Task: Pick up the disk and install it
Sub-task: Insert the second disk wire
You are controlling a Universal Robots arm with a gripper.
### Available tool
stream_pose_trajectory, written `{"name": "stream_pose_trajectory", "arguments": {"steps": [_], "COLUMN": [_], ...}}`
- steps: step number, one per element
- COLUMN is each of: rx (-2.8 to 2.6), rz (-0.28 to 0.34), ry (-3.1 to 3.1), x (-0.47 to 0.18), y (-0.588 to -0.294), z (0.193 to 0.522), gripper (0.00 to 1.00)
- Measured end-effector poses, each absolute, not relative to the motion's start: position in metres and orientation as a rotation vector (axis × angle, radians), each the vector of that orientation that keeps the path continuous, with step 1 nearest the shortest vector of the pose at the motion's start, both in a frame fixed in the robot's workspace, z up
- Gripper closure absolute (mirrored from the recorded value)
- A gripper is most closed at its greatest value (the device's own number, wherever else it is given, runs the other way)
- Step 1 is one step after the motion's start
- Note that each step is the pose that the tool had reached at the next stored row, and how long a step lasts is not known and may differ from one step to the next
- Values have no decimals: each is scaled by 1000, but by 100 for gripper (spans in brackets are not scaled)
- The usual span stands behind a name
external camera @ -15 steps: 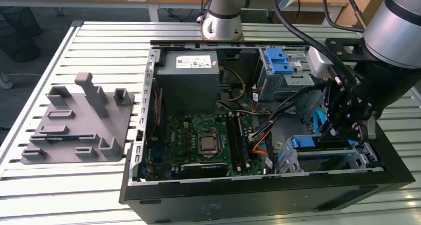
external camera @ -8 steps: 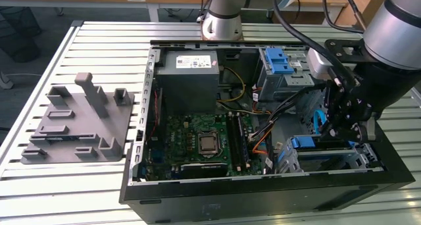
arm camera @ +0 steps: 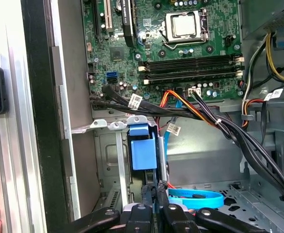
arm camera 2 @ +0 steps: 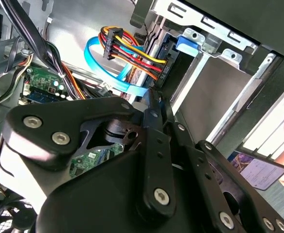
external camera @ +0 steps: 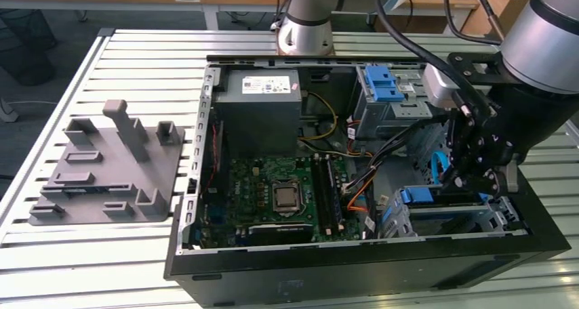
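**Exterior view: arm down at the drive cage**

Exterior view: the black gripper (external camera: 476, 177) reaches into the open black computer case (external camera: 362, 268) on the slatted metal table (external camera: 91, 255), at the case's corner nearest the exterior view's right. In the first wrist view its fingers (arm camera: 148, 194) stand drawn close together, tips at the blue-framed silver disk (arm camera: 143, 153), which sits edge-on in the grey metal drive cage (arm camera: 110, 170). A light-blue flat cable (arm camera: 195, 198) curls just beside them.

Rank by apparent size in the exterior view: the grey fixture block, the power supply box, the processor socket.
1. Grey fixture block, largest.
2. Power supply box, clearly smaller; it sits farther from the camera, so true sizes may be closer.
3. Processor socket, smallest.
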State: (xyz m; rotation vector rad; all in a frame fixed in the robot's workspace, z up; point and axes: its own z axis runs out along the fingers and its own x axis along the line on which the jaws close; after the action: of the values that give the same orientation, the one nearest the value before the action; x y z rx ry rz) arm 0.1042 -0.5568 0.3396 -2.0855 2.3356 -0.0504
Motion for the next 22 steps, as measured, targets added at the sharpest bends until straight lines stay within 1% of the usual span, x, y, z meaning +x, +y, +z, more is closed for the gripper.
{"name": "stream_pose_trajectory", "arguments": {"steps": [6, 22], "rx": [-2088, -2075], "rz": [-63, -63], "ry": [2343, 2354], "x": [104, 106], "y": [-557, -556], "z": [339, 336], "gripper": [83, 83]}}
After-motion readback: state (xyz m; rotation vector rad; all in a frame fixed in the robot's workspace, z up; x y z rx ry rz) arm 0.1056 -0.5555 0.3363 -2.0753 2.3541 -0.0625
